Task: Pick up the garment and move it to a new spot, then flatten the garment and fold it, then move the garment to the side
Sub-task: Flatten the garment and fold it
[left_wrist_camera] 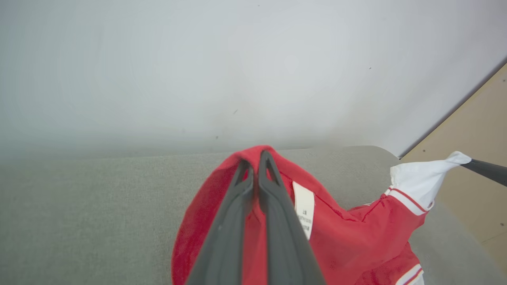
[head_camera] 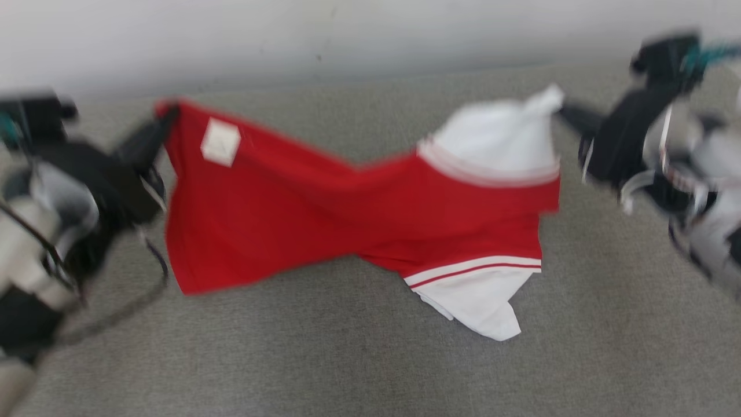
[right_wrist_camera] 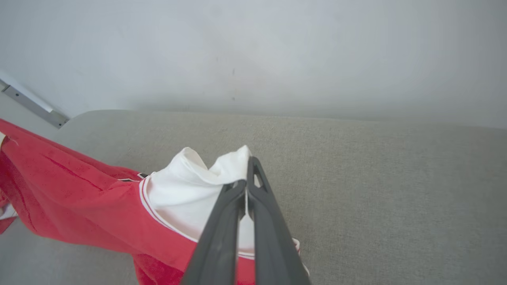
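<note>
The garment (head_camera: pixel 324 208) is a red shirt with white sleeves and a white label, held stretched and lifted between both arms over a grey surface. My left gripper (head_camera: pixel 168 113) is shut on its red corner at the upper left; the left wrist view shows the fingers (left_wrist_camera: pixel 273 206) pinching red cloth (left_wrist_camera: pixel 348 245). My right gripper (head_camera: pixel 560 110) is shut on the tip of a white sleeve at the upper right; in the right wrist view the white cloth (right_wrist_camera: pixel 186 198) bunches at the fingers (right_wrist_camera: pixel 261 213). A second white sleeve hangs low.
The grey fabric surface (head_camera: pixel 347 359) spreads under the garment, with a pale wall (head_camera: pixel 289 35) behind it. In the left wrist view a tan floor (left_wrist_camera: pixel 475 158) lies beyond the surface's rounded right end.
</note>
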Robot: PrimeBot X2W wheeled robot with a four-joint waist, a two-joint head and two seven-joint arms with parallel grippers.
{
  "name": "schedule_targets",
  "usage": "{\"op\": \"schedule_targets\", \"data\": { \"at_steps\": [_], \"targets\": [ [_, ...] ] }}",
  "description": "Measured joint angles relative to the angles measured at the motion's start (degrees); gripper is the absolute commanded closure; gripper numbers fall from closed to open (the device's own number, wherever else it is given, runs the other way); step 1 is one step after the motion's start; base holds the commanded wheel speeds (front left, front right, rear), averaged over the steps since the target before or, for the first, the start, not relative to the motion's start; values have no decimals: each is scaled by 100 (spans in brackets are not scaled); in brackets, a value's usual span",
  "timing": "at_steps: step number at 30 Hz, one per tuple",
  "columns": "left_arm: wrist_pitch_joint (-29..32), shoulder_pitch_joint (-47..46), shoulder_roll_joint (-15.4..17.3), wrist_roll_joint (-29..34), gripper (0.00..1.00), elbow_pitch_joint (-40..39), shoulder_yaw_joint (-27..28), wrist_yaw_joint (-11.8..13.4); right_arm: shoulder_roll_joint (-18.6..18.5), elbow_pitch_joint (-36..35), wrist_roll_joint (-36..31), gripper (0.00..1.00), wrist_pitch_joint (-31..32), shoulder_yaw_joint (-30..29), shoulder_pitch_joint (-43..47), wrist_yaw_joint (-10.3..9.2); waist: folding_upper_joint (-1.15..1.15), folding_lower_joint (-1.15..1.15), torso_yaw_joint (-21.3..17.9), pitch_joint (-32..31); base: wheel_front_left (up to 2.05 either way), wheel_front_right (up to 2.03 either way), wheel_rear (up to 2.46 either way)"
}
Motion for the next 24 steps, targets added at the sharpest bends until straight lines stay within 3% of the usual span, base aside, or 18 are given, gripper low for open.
{"op": "schedule_targets", "data": {
  "at_steps": [3,8,11,14,17,21,24],
  "targets": [
    [420,-1028,-34,97,100,388,45,1,356,644,-96,100,111,-208,-1001,-225,0,0,-92,208,0,0,0],
    [672,-2900,-215,552,100,849,280,7,563,1417,-721,100,-445,-778,-3182,-800,0,1,-195,602,0,0,0],
    [504,-3844,-313,650,100,826,646,7,751,1406,-911,100,-978,-972,-3991,-870,0,0,-203,851,0,0,0],
    [137,-4366,-381,656,100,430,926,-18,821,934,-1071,100,-1570,-1035,-4239,-733,0,0,-138,1185,0,0,0],
    [-138,-4081,-140,753,100,219,888,-49,833,679,-1218,100,-1893,-846,-4102,-365,0,0,-51,1420,0,0,0],
    [-492,-2513,168,703,100,167,646,-86,955,382,-1168,100,-2284,-563,-2890,131,1,2,77,1616,0,0,0],
    [-769,-1213,124,524,100,278,499,-87,829,124,-1102,100,-2520,-311,-1480,205,1,3,132,1590,0,0,0]
  ]
}}
